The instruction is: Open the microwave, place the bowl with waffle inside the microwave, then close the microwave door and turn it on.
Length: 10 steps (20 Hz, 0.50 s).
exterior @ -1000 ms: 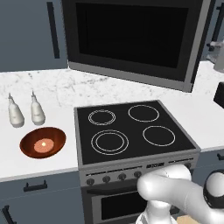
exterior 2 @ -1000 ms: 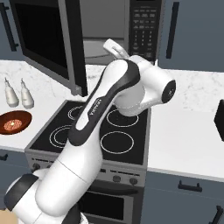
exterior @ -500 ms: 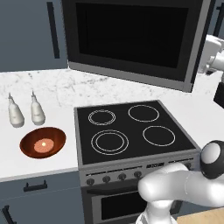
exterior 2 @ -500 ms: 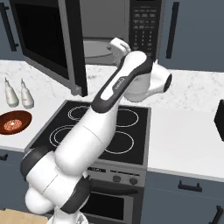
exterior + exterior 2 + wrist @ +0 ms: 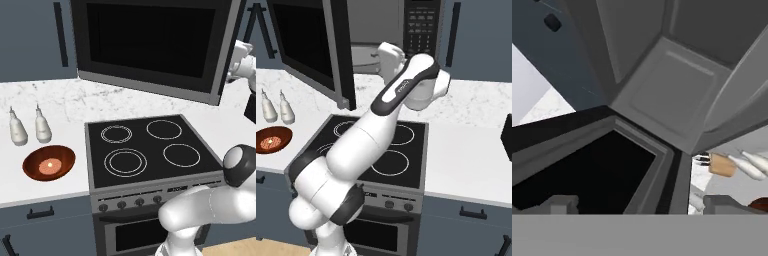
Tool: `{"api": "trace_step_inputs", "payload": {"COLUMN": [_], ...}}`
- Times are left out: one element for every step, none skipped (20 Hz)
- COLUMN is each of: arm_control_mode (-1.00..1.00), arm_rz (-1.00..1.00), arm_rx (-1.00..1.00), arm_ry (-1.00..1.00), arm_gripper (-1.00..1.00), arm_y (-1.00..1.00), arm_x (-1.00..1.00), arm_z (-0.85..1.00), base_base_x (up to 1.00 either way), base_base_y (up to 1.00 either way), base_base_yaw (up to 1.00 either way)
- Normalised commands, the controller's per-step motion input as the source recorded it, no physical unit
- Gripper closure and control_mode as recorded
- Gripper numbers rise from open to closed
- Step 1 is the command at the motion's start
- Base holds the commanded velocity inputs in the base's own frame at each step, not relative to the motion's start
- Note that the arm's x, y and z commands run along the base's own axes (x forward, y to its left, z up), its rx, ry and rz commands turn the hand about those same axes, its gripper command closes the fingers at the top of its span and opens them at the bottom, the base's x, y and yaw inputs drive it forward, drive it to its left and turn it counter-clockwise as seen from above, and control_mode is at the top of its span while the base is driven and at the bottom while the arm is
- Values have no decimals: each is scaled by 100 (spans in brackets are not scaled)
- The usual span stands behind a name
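In the left base view, the microwave door stands swung out towards us, much as it did a second ago; our arm has barely changed either, and its white wrist still shows past the door's free edge, about where it was a second ago; the bowl sits on the counter left of the stove, the waffle at its middle, untouched beside two bottles.

In the right base view, the door is partly open, the grey cavity of the microwave is exposed, and our arm has straightened up towards it.

In the hand view, the gripper has its tips spread wide with nothing between them; we judge the opening step not yet done and pushing the door further open next.
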Motion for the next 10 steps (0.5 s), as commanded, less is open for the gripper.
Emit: {"api": "trace_step_inputs", "payload": {"arm_control_mode": [-100,-100,-100,-100,-100,-100,-100,-100,-100,-100], "arm_rz": [19,20,20,19,19,18,18,18,17,16], "arm_rx": [-6,-5,-5,-3,-3,-2,-2,-1,-1,-1], "arm_ry": [0,0,-2,-1,-2,-1,-2,-3,-3,-2], "arm_gripper": [-100,-100,-100,-100,-100,-100,-100,-100,-100,-100], "arm_y": [90,86,81,79,79,81,79,76,76,81], "arm_x": [-59,-70,-81,-84,-87,-89,-93,-96,-100,-99], "arm_z": [11,11,13,4,7,8,11,9,6,4], "base_base_x": [0,0,0,0,0,0,0,0,0,0], "base_base_y": [0,0,0,0,0,0,0,0,0,0], "base_base_yaw": [0,0,0,0,0,0,0,0,0,0]}}
